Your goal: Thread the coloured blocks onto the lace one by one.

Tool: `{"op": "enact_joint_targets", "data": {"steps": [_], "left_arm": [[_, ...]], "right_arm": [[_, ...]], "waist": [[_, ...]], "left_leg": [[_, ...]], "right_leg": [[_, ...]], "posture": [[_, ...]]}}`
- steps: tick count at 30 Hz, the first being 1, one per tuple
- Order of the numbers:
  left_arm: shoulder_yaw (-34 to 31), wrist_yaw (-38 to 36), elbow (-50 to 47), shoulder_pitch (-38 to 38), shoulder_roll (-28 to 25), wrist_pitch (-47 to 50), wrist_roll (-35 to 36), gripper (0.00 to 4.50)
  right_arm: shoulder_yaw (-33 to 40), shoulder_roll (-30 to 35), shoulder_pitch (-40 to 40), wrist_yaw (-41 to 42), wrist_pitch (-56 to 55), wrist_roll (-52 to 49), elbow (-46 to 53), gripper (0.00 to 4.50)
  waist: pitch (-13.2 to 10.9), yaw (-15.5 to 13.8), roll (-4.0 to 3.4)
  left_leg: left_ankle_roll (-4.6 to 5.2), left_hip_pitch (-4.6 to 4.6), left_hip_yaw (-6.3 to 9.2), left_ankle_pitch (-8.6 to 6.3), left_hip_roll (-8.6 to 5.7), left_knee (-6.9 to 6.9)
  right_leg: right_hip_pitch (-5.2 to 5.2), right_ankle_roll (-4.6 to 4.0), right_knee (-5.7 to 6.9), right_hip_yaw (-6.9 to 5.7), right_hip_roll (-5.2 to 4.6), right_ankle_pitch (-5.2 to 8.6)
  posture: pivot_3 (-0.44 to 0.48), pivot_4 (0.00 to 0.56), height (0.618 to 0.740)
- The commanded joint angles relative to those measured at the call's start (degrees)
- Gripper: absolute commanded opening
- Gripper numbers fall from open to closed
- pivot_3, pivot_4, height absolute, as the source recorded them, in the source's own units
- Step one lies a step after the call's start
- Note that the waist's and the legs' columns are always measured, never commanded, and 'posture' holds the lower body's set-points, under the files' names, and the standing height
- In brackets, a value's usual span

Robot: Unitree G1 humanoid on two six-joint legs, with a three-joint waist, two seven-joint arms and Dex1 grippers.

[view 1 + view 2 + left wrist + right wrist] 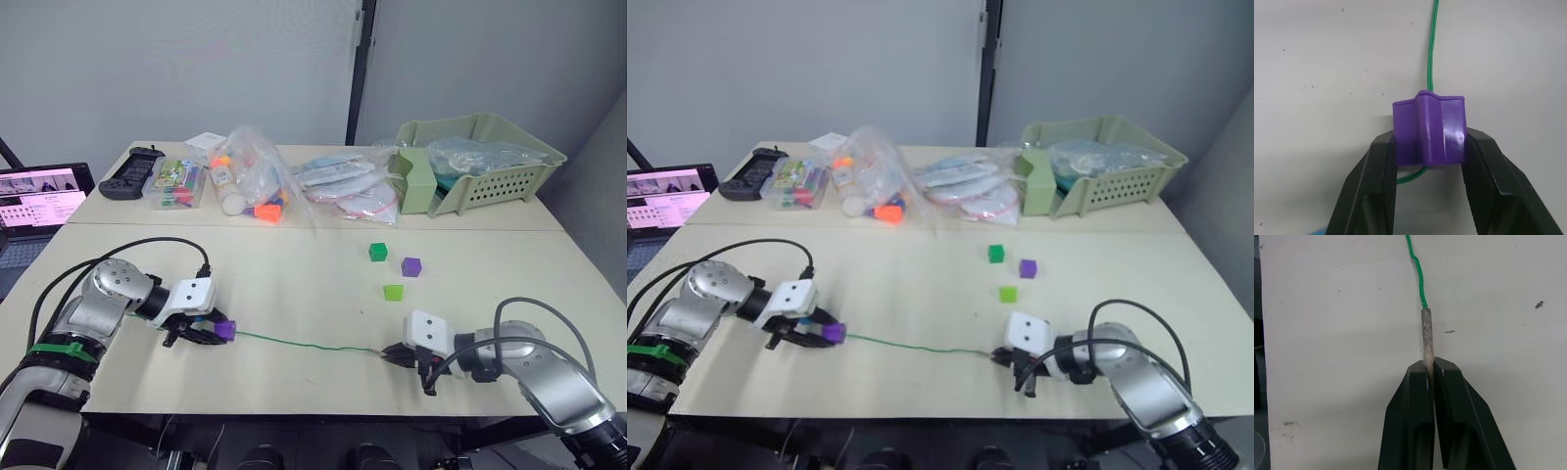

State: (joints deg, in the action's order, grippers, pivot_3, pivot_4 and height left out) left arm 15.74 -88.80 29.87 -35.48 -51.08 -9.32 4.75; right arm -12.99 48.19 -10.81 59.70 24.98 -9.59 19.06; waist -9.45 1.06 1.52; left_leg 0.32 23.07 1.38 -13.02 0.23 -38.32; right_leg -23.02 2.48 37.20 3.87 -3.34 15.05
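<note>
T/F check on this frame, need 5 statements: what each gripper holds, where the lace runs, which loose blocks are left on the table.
1. The left gripper is shut on a purple plastic block. True.
2. The right gripper is open and holds nothing. False: its fingers are shut on the stiff pale tip of the thin green lace.
3. The lace runs across the pale tabletop between the two grippers. True.
4. Three loose blocks lie on the table: one dark green, one purple, one light green. True.
5. The loose blocks sit inside the pale green plastic basket. False: they lie on the bare table, nearer the robot than the basket.
</note>
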Motion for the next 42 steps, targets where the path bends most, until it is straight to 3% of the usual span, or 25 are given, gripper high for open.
{"op": "enact_joint_targets", "data": {"steps": [1, 3, 9, 12, 16, 21, 25, 28, 38, 42], "left_arm": [[0.39, 2.06, 2.79, -0.2, -1.55, -1.69, -4.64, 1.36], [-0.62, 1.21, 2.82, -0.26, -0.88, -0.68, -2.98, 2.39], [-2.62, 0.92, -0.34, -0.83, 0.02, -1.2, -0.91, 4.29], [-3.76, -0.79, -4.21, -1.12, 0.07, 2.27, 1.73, 4.29], [-4.22, -2.62, -20.0, 1.21, 1.6, 17.22, 10.33, 4.29], [-1.0, 5.79, -31.14, 6.53, 8.18, 25.47, 10.02, 4.29], [2.9, 15.32, -29.95, 7.42, 18.7, 24.09, 6.09, 4.29], [5.41, 18.02, -26.15, 6.38, 23.94, 19.99, 3.22, 4.29], [9.52, 20.35, -23.77, 2.36, 28.78, 18.42, -1.38, 4.29], [9.75, 20.11, -24.39, 1.97, 28.74, 19.4, -1.44, 3.1]], "right_arm": [[-0.2, -0.2, -1.48, 0.37, -0.62, 0.44, 0.4, 0.0], [-0.27, -0.32, -1.76, 0.46, -0.59, 0.45, 0.29, 0.0], [-0.77, -0.84, -2.27, 0.49, -0.72, 0.62, -0.04, 0.0], [-0.94, -1.07, -2.48, 0.5, -0.41, 0.44, 0.4, 0.0], [-2.52, -2.53, -4.19, 0.11, 1.12, 0.44, 1.16, 0.0], [-4.28, -3.73, -5.36, -0.44, 2.33, 1.21, 1.29, 0.0], [-5.48, -4.05, -6.13, -0.23, 2.44, 2.21, 0.89, 0.0], [-5.87, -4.0, -6.66, -0.09, 2.79, 2.37, 0.96, 0.0], [-6.67, -4.07, -7.23, -0.18, 3.86, 2.54, 1.57, 0.0], [-6.65, -4.24, -7.16, -0.42, 4.23, 2.52, 1.79, 0.0]], "waist": [[0.01, -0.03, -0.01], [0.01, -0.01, -0.02], [0.01, -0.09, -0.02], [0.0, -0.14, -0.01], [-0.02, -0.21, 0.03], [0.0, -0.17, 0.01], [-0.02, -0.45, 0.03], [-0.02, -0.42, 0.03], [-0.02, -0.37, 0.03], [-0.02, -0.36, 0.03]], "left_leg": [[0.0, -0.01, 0.0, 0.0, 0.01, 0.0], [0.0, -0.02, -0.01, 0.0, 0.02, 0.0], [0.0, 0.11, -0.02, 0.0, 0.07, -0.01], [0.0, 0.21, -0.01, 0.0, 0.05, -0.01], [0.0, 0.27, 0.01, 0.0, 0.13, -0.05], [0.0, 0.2, 0.07, 0.0, 0.16, -0.07], [0.0, 0.21, 0.06, 0.0, 0.09, -0.15], [0.0, 0.29, 0.06, 0.0, -0.01, -0.31], [0.0, 0.27, 0.08, 0.0, -0.06, -0.31], [0.0, 0.27, 0.1, 0.0, -0.06, -0.31]], "right_leg": [[0.01, -0.01, 0.0, 0.0, 0.01, -0.01], [0.0, -0.02, 0.02, 0.0, 0.02, -0.01], [-0.12, -0.03, 0.02, 0.0, 0.06, -0.02], [-0.18, -0.03, 0.01, 0.0, 0.04, -0.02], [-0.19, -0.03, 0.0, -0.01, 0.02, -0.02], [-0.14, -0.02, 0.01, 0.02, 0.01, -0.02], [-0.1, -0.02, 0.03, 0.01, 0.0, -0.03], [-0.1, 0.0, 0.04, -0.03, 0.01, -0.05], [-0.1, -0.01, 0.08, -0.03, -0.01, -0.05], [-0.1, 0.0, 0.08, -0.03, -0.01, -0.05]], "posture": [[0.0, 0.15, 0.74], [0.0, 0.15, 0.74], [0.0, 0.15, 0.74], [0.0, 0.15, 0.74], [0.0, 0.15, 0.74], [0.0, 0.15, 0.74], [0.0, 0.15, 0.74], [0.0, 0.15, 0.74], [0.0, 0.15, 0.74], [0.0, 0.15, 0.74]]}}
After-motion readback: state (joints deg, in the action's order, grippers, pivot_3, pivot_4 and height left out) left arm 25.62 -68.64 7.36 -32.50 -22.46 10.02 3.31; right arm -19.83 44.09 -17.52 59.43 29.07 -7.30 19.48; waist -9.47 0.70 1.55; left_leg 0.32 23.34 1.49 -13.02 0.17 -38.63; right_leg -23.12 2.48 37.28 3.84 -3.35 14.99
